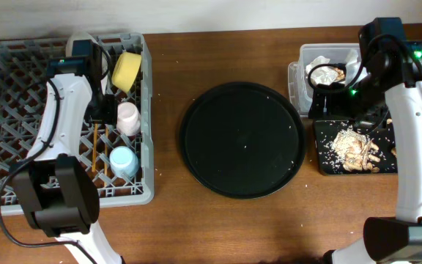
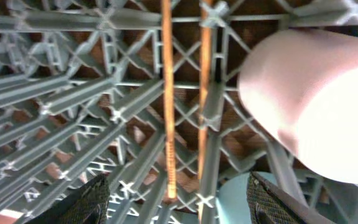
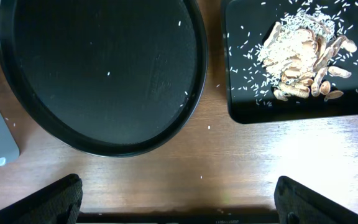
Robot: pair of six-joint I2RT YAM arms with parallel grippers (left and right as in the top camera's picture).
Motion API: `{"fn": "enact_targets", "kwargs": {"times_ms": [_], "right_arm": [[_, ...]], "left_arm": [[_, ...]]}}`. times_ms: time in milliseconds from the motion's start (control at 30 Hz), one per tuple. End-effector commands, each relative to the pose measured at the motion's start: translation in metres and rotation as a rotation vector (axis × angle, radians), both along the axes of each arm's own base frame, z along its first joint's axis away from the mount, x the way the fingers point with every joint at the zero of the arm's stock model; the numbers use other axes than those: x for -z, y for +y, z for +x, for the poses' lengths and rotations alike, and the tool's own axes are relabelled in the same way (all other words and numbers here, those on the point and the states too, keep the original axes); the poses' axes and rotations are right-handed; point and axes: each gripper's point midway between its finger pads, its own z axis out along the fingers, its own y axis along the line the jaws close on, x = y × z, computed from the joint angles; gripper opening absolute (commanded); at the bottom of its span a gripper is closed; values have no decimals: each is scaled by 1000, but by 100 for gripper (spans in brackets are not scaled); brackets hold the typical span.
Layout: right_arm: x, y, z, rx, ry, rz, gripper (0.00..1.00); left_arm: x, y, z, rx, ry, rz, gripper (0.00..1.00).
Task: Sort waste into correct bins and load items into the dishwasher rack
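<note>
The grey dishwasher rack (image 1: 20, 95) stands at the left. It holds the yellow bowl (image 1: 127, 71), the pink cup (image 1: 128, 118), the blue cup (image 1: 123, 161) and two chopsticks (image 1: 97, 152). A pale plate edge (image 1: 80, 43) shows behind my left arm. My left gripper (image 1: 102, 110) is open and empty over the chopsticks (image 2: 166, 99), beside the pink cup (image 2: 316, 106) and blue cup (image 2: 244, 199). My right gripper (image 1: 322, 103) is open and empty, high beside the clear tub (image 1: 296, 73) holding crumpled paper and wrappers (image 1: 328, 72). The black rectangular tray (image 1: 328, 165) holds food scraps (image 1: 354, 147).
The large round black serving tray (image 1: 242, 139) lies mid-table, with a few crumbs on it; it also shows in the right wrist view (image 3: 98, 68), next to the rectangular tray (image 3: 241, 93) with scraps (image 3: 303, 56). Loose crumbs lie on the wood around both trays.
</note>
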Motion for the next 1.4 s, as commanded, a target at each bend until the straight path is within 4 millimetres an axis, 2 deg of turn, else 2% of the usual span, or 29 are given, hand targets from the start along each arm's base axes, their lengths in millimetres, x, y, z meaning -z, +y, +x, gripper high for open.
{"fn": "enact_targets", "kwargs": {"times_ms": [0,33,67,100,133,167,233,300,367,400,533,667,733,833,967,1067,1100,1167,1300,1367], "right_arm": [[-1,-2,-1,-8,0,-10,96],[-5,-2,-2,-8,-14,-11,95],[-15,-2,-2,-8,-50,-12,94],[-29,-2,-3,-7,-101,-15,94],[-43,-2,-5,-8,-152,-18,93],[-68,-2,-11,-13,-244,-23,94],[-114,-2,-29,-12,-412,-29,94],[-154,-1,-58,-27,-570,-42,97],[-174,0,-86,-26,-660,-44,98],[-189,1,-111,-25,-734,-47,99],[-206,2,-147,-24,-842,-51,98],[-211,-2,-159,-15,-876,-74,99],[-205,-6,-156,-47,-856,-125,98],[-195,-23,-146,9,-862,-204,98],[-177,-29,-124,48,-1046,-240,98],[-131,-20,-104,21,-1175,-197,98],[-106,-15,-97,1,-1220,-174,98],[-72,-9,-87,-20,-1296,-152,98],[-16,-1,-79,-52,-1498,-128,98],[13,0,-77,-56,-1523,-125,98]], "left_arm": [[-45,-20,3,13,-128,-120,71],[-65,-28,4,26,-184,-163,72],[-96,-38,4,46,-278,-210,73],[-117,-42,3,59,-347,-228,77],[-129,-42,2,65,-386,-229,78],[-147,-42,-2,72,-437,-223,99],[-164,-43,-10,78,-483,-219,99],[-167,-43,-11,79,-490,-219,99],[-167,-43,-11,79,-490,-219,99],[-167,-43,-11,79,-490,-219,99],[-167,-43,-11,79,-490,-219,99],[-167,-43,-11,79,-490,-219,99],[-167,-43,-11,79,-490,-219,99],[-167,-43,-11,79,-490,-219,99],[-167,-43,-11,79,-490,-219,99],[-167,-43,-11,79,-490,-219,99],[-167,-43,-11,79,-490,-219,99],[-167,-43,-11,79,-490,-219,99],[-167,-43,-11,79,-490,-219,99],[-167,-43,-11,79,-490,-219,99]]}}
